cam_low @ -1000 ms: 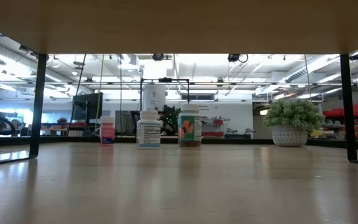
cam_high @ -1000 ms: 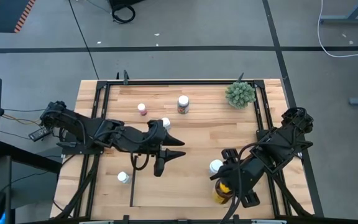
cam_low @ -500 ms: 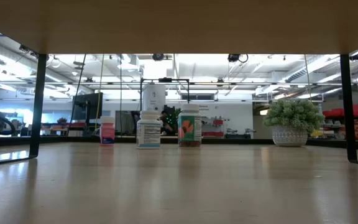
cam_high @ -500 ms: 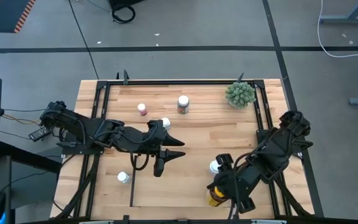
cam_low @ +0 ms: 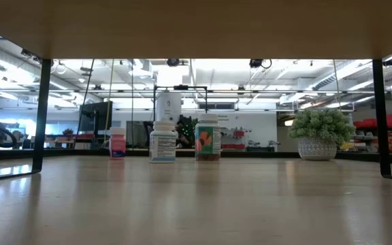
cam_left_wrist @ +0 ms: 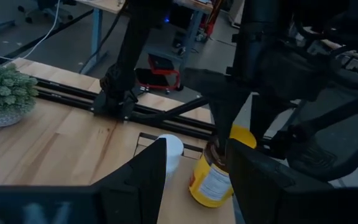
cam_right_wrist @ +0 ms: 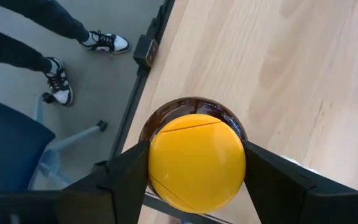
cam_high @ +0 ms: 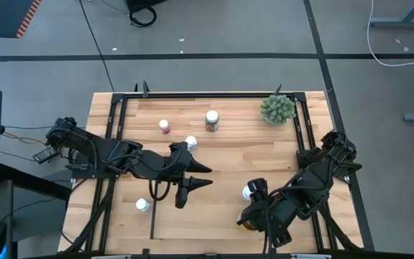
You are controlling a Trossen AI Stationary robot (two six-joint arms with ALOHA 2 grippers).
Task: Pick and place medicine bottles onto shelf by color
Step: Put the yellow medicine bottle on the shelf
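My right gripper [cam_right_wrist: 194, 180] stands near the table's near right corner, shut on the amber bottle with the yellow cap [cam_right_wrist: 196, 162]; in the high view the arm hides nearly all of that bottle [cam_high: 245, 225]. A white-capped bottle [cam_high: 249, 192] stands just beside it. My left gripper [cam_high: 192, 181] hangs open over the table's middle, pointing toward the right arm, touching nothing. A reddish bottle [cam_high: 164, 126], an orange-labelled bottle [cam_high: 211, 120] and a white one [cam_high: 190, 142] stand toward the far side, and another white-capped one [cam_high: 142, 205] stands near left. The shelf's wood board [cam_low: 196, 27] spans the top of the low view. My right gripper has the amber bottle by its yellow cap [cam_right_wrist: 160, 165], pinched between the two fingers [cam_right_wrist: 126, 174], one on each side. The fingers come from above, pointing down. The left wrist view shows the bottle's body [cam_left_wrist: 211, 182] leaning; whether its base is off the table, I cannot tell.
A spiky green plant in a pot [cam_high: 277, 108] stands at the far right corner. Black frame rails [cam_high: 113, 144] run along the table's sides. Bare wood lies between the arms near the near edge. A person's shoes [cam_right_wrist: 107, 42] show on the floor beyond the table's edge.
My right gripper has moved toward the table's left, staying close to the near edge, with the amber bottle going along between its fingers. The arm now covers more of the yellow cap in the high view.
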